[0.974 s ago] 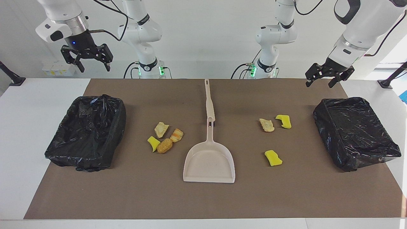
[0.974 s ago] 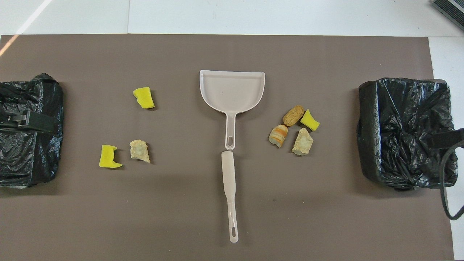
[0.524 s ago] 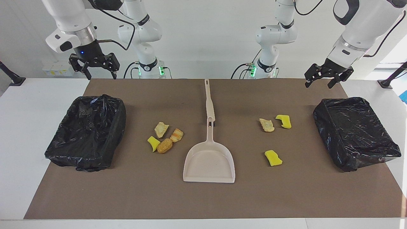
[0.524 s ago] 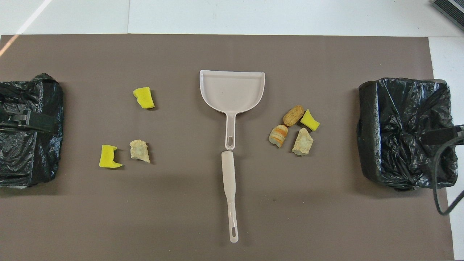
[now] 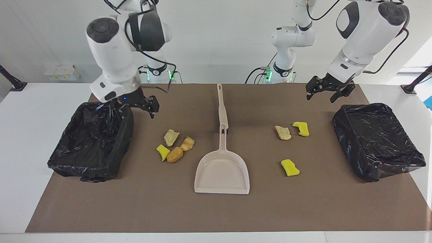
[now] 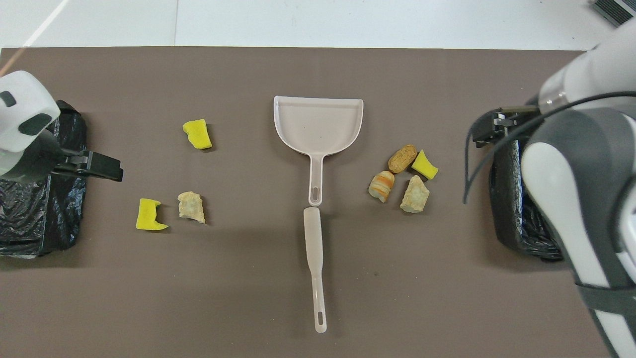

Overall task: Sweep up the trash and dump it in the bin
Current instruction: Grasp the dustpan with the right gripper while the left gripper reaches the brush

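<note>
In the facing view, a beige dustpan (image 5: 221, 173) lies in the middle of the brown mat (image 5: 219, 216). A long beige scraper (image 5: 221, 106) lies just above its handle, in line with it. Four bits of trash (image 5: 174, 145) sit in a small bunch at the left of the dustpan: a pale chunk, a striped bread lump, a brown lump and a yellow sponge piece. Three more bits are at the right: a pale chunk (image 5: 283, 132), a yellow sponge (image 5: 301, 129) just beside it, and one more yellow sponge (image 5: 290, 167) lower down. A black bin (image 5: 91, 141) sits at the left of the frame and another black bin (image 5: 378, 140) at the right. The right gripper (image 5: 136, 104) hangs high by the top corner of the left-side bin, with its fingers apart and nothing in them. The left gripper (image 5: 325, 90) hangs in the upper right, over the mat, also wide apart and holding nothing.

In the overhead view, the dustpan (image 6: 318, 122) is in the middle with the scraper (image 6: 315, 268) below it. The bunch of four (image 6: 405, 179) is now at the right and the three other bits at the left. The left gripper (image 6: 94, 166) pokes out at the left edge. The right gripper (image 6: 494, 128) shows at the right, partly hidden by its arm.
</note>
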{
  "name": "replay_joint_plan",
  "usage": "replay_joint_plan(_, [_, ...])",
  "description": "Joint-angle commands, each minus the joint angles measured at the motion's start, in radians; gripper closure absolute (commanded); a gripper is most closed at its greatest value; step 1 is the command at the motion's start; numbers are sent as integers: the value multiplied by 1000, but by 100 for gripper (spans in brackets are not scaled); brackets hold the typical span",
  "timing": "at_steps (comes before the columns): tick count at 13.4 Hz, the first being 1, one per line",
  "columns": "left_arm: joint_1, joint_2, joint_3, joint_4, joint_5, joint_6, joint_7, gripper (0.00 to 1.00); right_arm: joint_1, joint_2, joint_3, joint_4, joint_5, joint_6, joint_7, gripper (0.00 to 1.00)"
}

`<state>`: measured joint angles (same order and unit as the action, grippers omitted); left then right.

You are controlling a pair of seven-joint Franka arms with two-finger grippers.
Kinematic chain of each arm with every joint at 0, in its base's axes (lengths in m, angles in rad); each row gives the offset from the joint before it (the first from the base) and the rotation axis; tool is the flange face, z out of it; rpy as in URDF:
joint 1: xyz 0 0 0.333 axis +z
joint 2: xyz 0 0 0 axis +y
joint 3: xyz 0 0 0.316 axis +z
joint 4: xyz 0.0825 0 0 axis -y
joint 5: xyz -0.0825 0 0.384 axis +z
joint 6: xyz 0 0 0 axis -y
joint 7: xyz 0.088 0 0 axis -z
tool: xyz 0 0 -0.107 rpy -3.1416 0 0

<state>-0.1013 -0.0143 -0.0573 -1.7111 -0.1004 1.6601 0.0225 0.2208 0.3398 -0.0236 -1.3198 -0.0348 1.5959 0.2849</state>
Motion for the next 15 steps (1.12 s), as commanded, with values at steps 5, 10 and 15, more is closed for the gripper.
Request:
replay_joint_plan(5, [-121,-117,13,-273,-16,231,-90,0,143,228,47,139,12,88,138,0])
replay_joint_plan(10, [-254,-225,11,-545,-16,461,-139,0,212,337,99,145,15,220,325,0])
replay_joint_plan(15, [-421,-256,7,-838,-16,834,-218,0,276,355,114,111,48,249,393,0])
